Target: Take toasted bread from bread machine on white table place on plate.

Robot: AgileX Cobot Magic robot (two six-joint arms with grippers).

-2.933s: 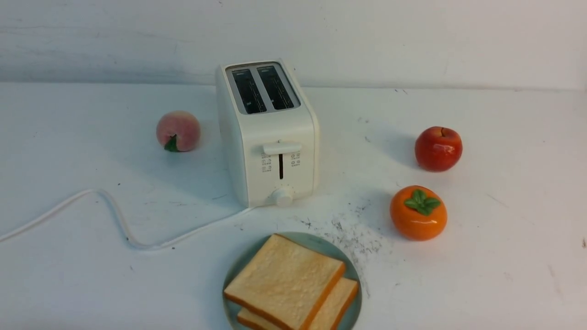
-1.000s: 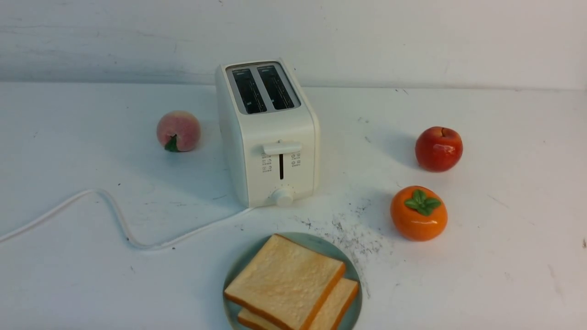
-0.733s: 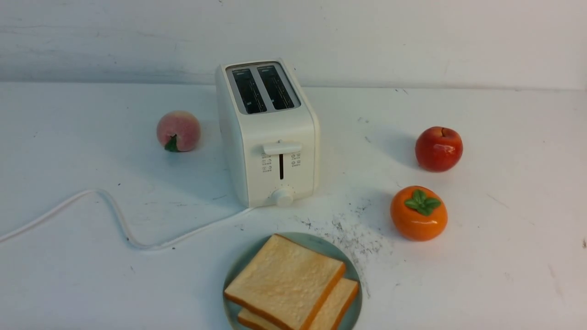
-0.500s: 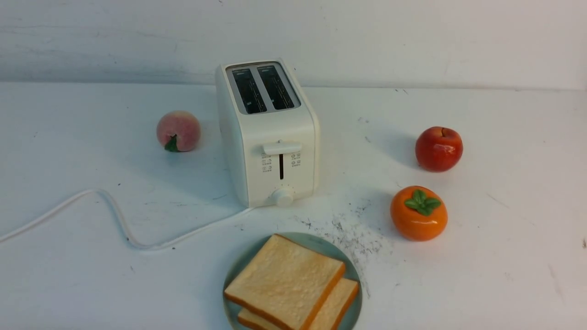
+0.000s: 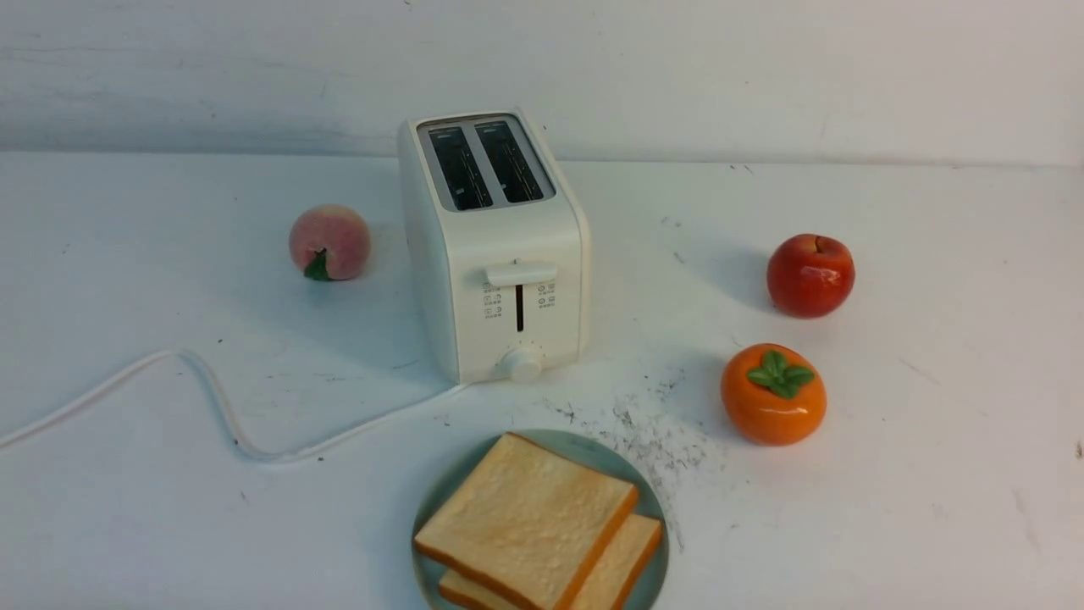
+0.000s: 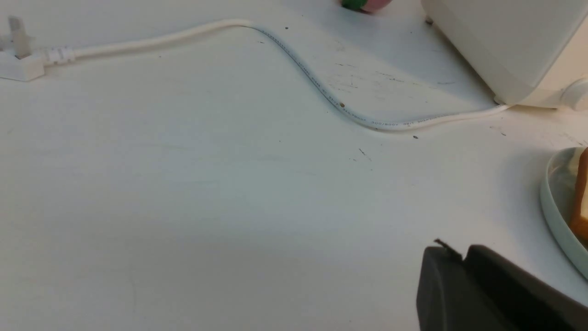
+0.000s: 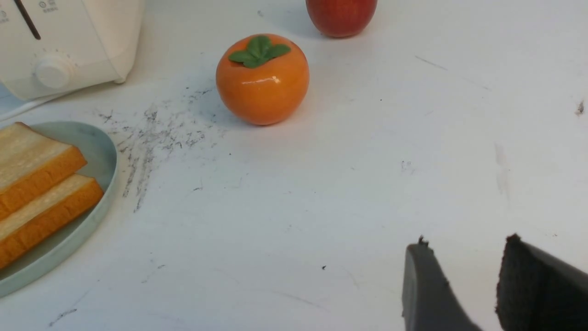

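Two slices of toasted bread [image 5: 529, 521] lie overlapped on the pale blue-green plate [image 5: 652, 563] at the front middle of the white table [image 5: 931, 474]. The white bread machine [image 5: 495, 246] stands behind it; both dark slots look empty. Neither gripper shows in the front view. In the left wrist view my left gripper [image 6: 461, 253] is shut and empty over bare table, with the plate rim [image 6: 553, 207] and a bread crust [image 6: 579, 193] beside it. In the right wrist view my right gripper [image 7: 464, 246] is open and empty, well away from the plate [image 7: 92, 202] and the bread [image 7: 41, 184].
A peach [image 5: 329, 241] lies left of the bread machine. A red apple [image 5: 810, 274] and an orange persimmon [image 5: 772, 393] stand to the right. The white cord [image 5: 212, 398] snakes over the left of the table to a plug [image 6: 18, 64]. Dark scuffs [image 5: 652, 432] mark the table by the plate.
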